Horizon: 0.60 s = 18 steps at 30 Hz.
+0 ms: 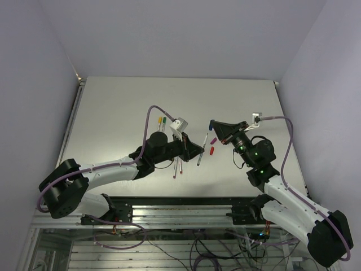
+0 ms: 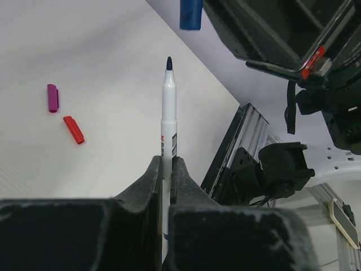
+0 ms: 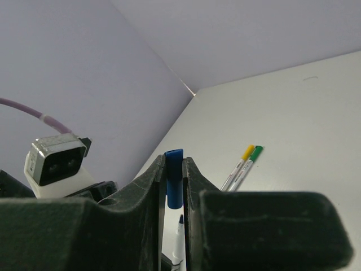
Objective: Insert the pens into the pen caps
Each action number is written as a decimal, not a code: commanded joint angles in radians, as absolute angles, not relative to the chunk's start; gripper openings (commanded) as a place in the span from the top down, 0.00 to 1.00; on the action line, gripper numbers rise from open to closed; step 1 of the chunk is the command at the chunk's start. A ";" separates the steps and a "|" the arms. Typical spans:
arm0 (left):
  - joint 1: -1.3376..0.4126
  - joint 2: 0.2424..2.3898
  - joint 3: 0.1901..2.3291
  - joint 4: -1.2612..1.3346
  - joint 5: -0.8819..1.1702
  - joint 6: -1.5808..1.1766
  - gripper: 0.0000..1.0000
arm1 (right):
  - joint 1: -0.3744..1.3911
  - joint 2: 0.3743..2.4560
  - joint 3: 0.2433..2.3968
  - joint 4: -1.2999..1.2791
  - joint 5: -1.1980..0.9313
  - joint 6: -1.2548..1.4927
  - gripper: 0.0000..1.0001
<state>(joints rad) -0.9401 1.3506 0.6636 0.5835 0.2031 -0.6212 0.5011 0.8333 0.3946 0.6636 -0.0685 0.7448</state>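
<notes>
My left gripper (image 2: 167,165) is shut on a whitish pen (image 2: 168,116) that points its dark blue tip (image 2: 168,62) upward in the left wrist view. Just beyond that tip and a little to the right hangs the blue cap (image 2: 190,13), apart from it. My right gripper (image 3: 175,162) is shut on this blue cap (image 3: 174,179), with the pen tip (image 3: 180,220) showing below it. In the top view both grippers meet at mid-table, left gripper (image 1: 196,150) and right gripper (image 1: 211,125). A purple cap (image 1: 214,140) and a red cap (image 1: 212,151) lie beside them.
Two capped pens, yellow (image 1: 160,122) and green (image 1: 164,122), lie side by side at the back left of the grippers. More pens (image 1: 178,167) lie partly under the left arm. The table's near edge and metal frame (image 1: 186,204) run below the arms.
</notes>
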 commanded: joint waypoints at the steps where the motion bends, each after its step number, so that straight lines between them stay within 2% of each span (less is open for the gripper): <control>1: -0.951 1.332 0.666 0.656 0.203 -0.627 0.93 | 0.498 0.830 0.369 0.716 -0.074 0.749 1.00; 18: -0.950 1.349 0.675 0.668 0.220 -0.640 0.93 | 0.498 0.848 0.368 0.735 -0.084 0.747 1.00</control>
<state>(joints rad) -0.9421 1.3502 0.6640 0.6102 0.2050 -0.6361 0.5011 0.8417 0.3771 0.6922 -0.0757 0.7452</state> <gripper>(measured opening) 0.102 0.138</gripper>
